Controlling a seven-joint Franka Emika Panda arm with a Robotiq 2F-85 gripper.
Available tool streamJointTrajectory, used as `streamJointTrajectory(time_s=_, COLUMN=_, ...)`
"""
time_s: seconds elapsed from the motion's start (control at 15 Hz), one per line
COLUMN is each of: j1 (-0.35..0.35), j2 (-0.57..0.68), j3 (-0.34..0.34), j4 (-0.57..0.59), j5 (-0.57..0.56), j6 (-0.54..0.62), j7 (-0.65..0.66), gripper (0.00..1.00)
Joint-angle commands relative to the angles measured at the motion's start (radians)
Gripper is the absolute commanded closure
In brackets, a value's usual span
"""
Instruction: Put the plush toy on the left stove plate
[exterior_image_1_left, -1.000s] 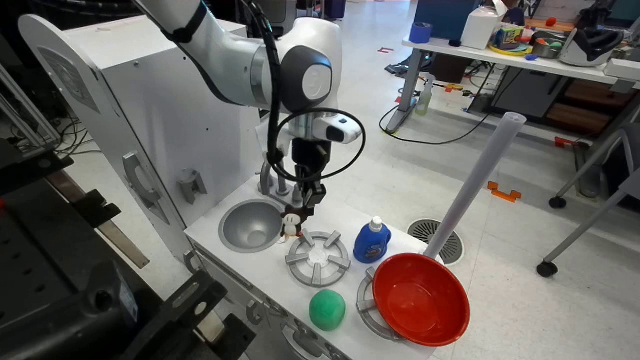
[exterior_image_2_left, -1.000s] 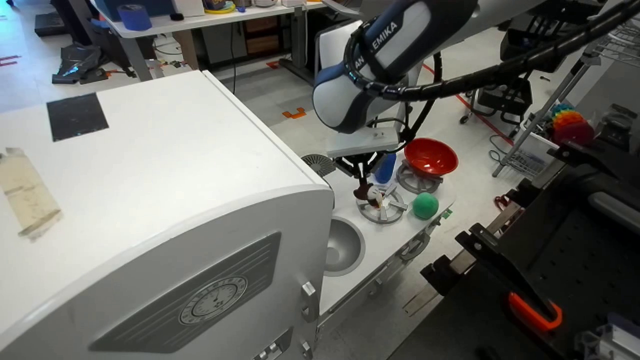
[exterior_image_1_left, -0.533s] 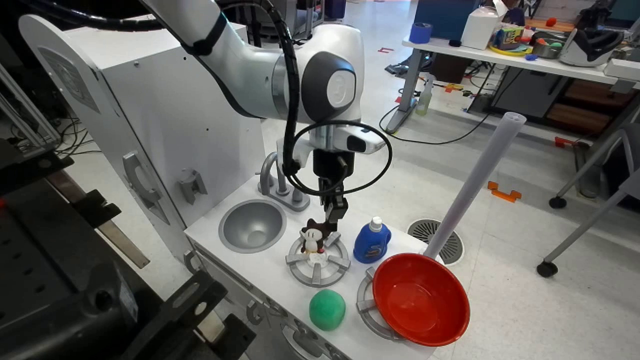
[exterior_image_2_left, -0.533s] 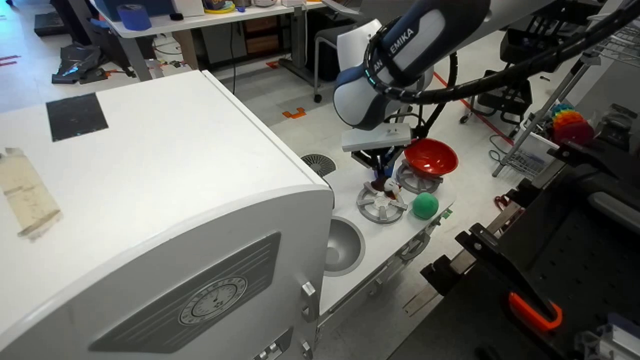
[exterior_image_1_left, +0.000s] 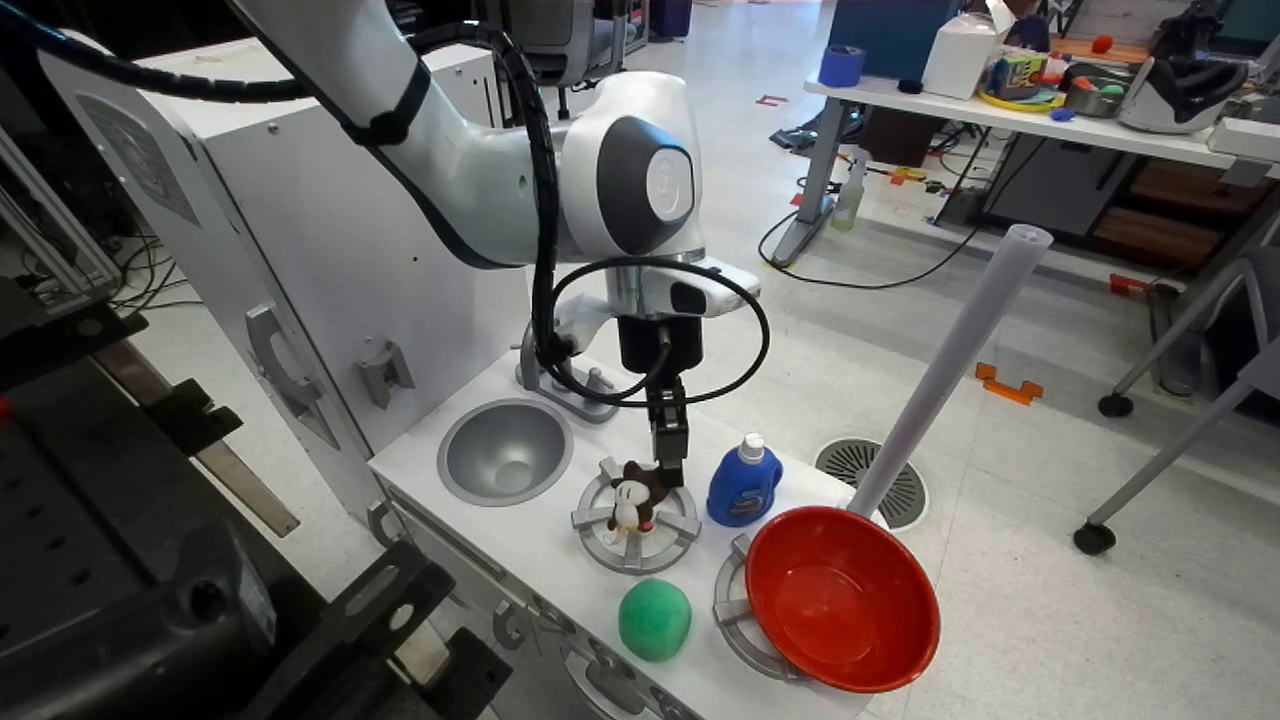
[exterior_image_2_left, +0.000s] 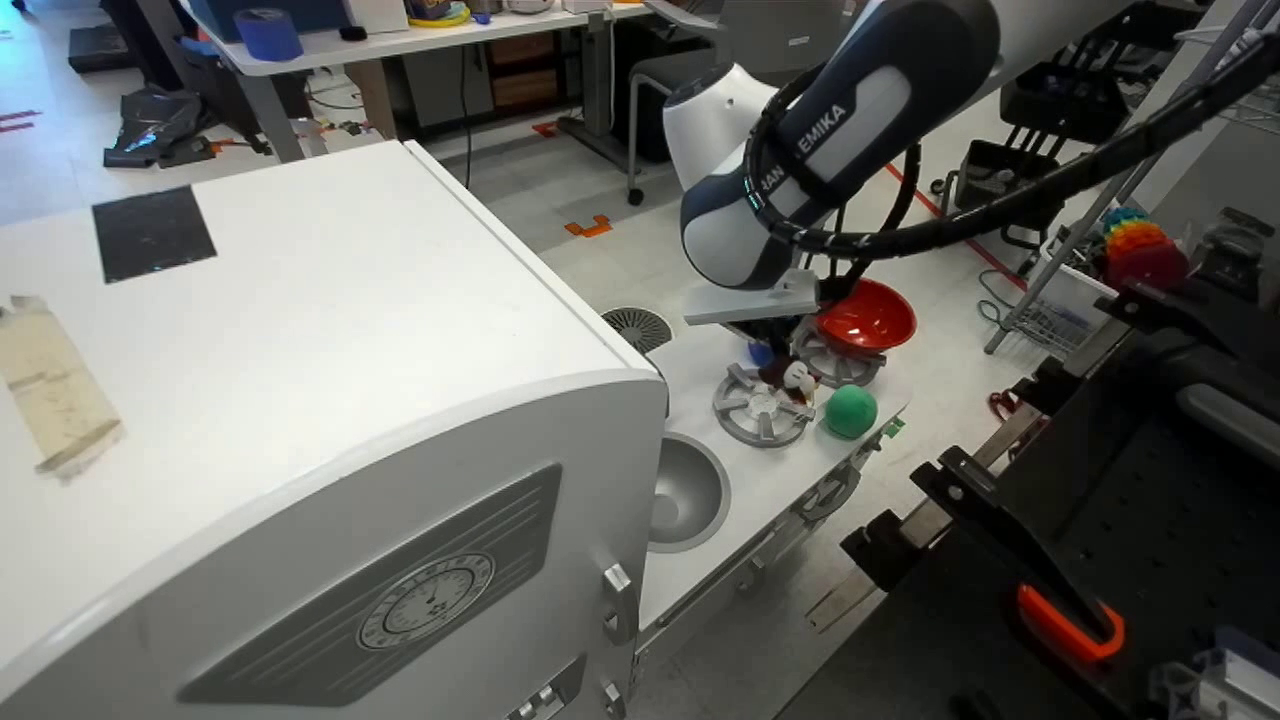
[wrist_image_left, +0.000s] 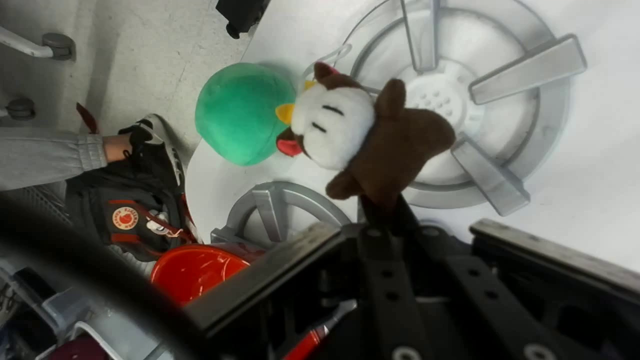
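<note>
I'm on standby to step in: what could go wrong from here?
The black gripper pinches the brown and white plush toy by one edge: it might slip. In the wrist view it looks off centre over the round grey spoked stove plate; released here, it could topple off. The nearby blue plastic bottle could get bumped.

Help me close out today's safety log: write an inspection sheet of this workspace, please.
Surface: white countertop with a round sink basin set in.
Job's things: plush toy held over the left stove plate; contact cannot be told.
Clutter: green ball, upright blue bottle, red bowl on another burner.
Gripper: closed on the plush toy.
Cables: black cables run looped along the arm; a floor cable lies near the desk.
Surroundings: a person's leg beyond the countertop in the wrist view; the desk carries assorted items.
</note>
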Motion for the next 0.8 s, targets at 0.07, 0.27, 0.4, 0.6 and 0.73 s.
streamJointTrajectory(time_s=0.07, j1=-0.029, j2=0.000, j3=0.050, j4=0.008, j5=-0.092, j6=-0.021, j7=0.104, gripper=0.55)
streamJointTrajectory(time_s=0.27, j1=0.002, j2=0.000, j3=0.023, j4=-0.007, j5=-0.040, j6=-0.012, j7=0.105, gripper=0.34)
streamJointTrajectory(time_s=0.4, j1=0.005, j2=0.000, j3=0.026, j4=-0.008, j5=-0.030, j6=-0.015, j7=0.105, gripper=0.19)
streamJointTrajectory(time_s=0.6, j1=-0.005, j2=0.000, j3=0.072, j4=0.011, j5=0.018, j6=-0.078, j7=0.056, gripper=0.00)
streamJointTrajectory(time_s=0.73, j1=-0.009, j2=0.000, j3=0.115, j4=0.041, j5=0.048, j6=-0.131, j7=-0.031, gripper=0.00)
